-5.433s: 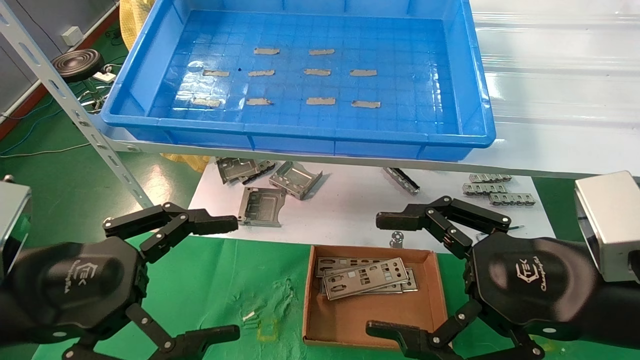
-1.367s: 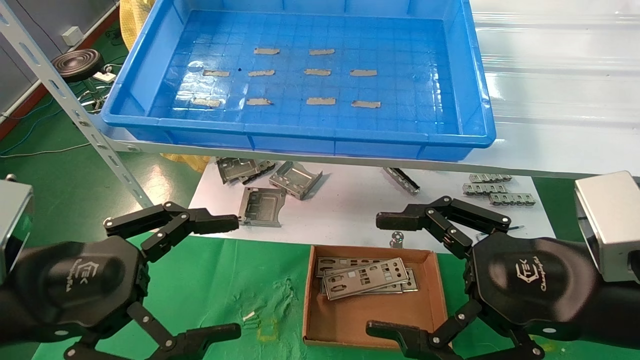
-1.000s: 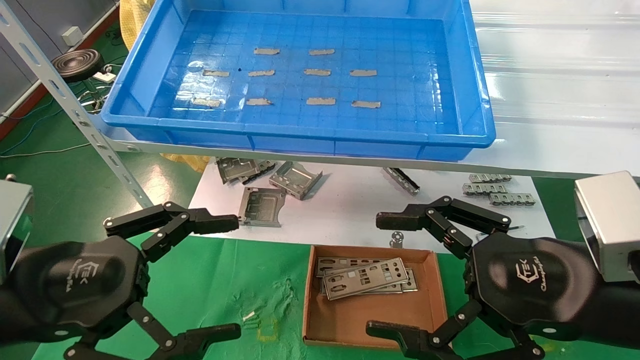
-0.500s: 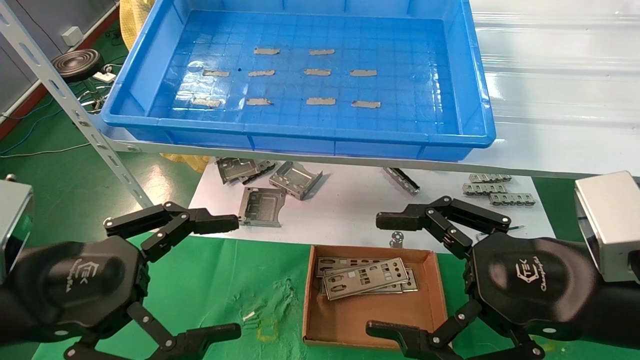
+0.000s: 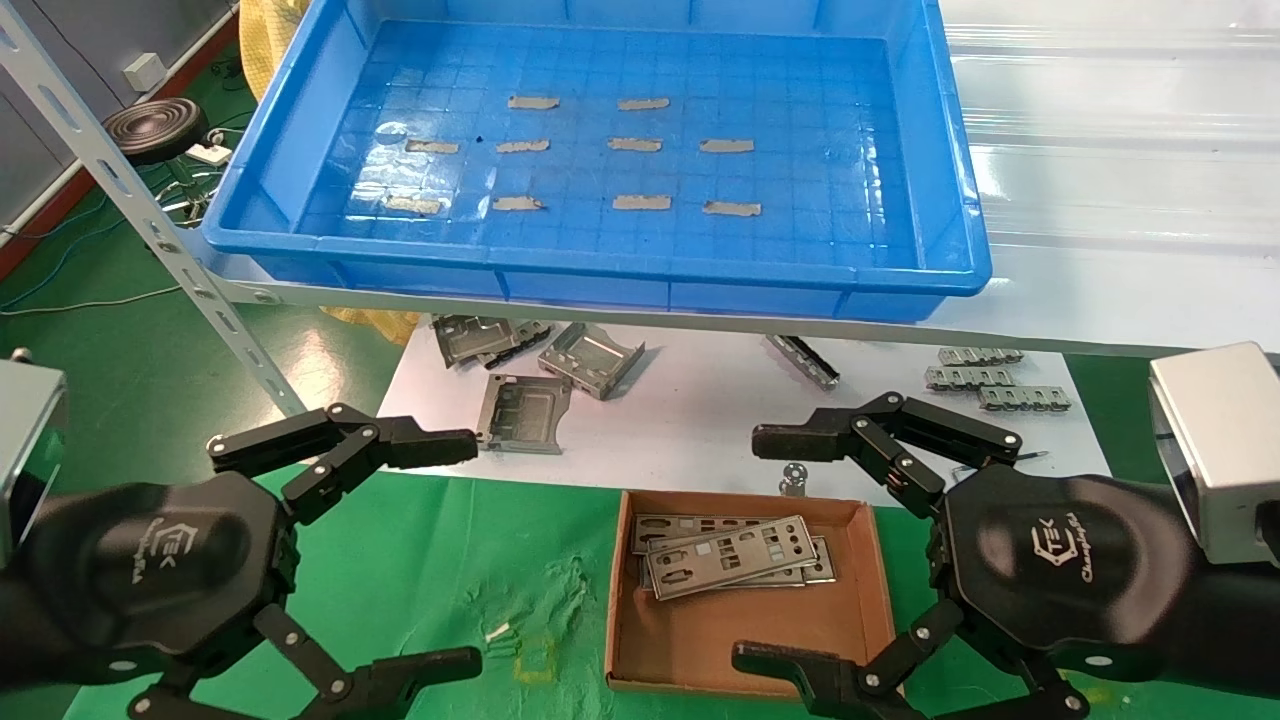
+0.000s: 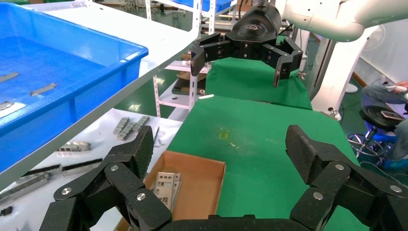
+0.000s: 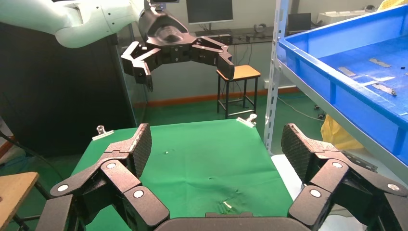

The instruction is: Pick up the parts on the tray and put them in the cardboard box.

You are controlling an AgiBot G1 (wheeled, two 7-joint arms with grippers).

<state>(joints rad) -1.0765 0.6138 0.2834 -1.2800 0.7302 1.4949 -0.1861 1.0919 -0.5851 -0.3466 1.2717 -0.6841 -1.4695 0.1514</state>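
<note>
Folded metal brackets [image 5: 560, 365] scattered on the white sheet [image 5: 700, 420]. Green cloth [image 5: 450, 570] just beside. Round black stool [image 5: 155, 130] far off.

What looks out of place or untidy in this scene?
The parts lie askew in a loose stack at the far end of the cardboard box. Folded brackets are scattered on the white sheet beyond it.

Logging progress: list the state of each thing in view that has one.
tray: holds no parts, only tape strips.
cardboard box: open, holding stacked parts.
left tool: open, empty, over the green cloth.
right tool: open, empty, above the box.
</note>
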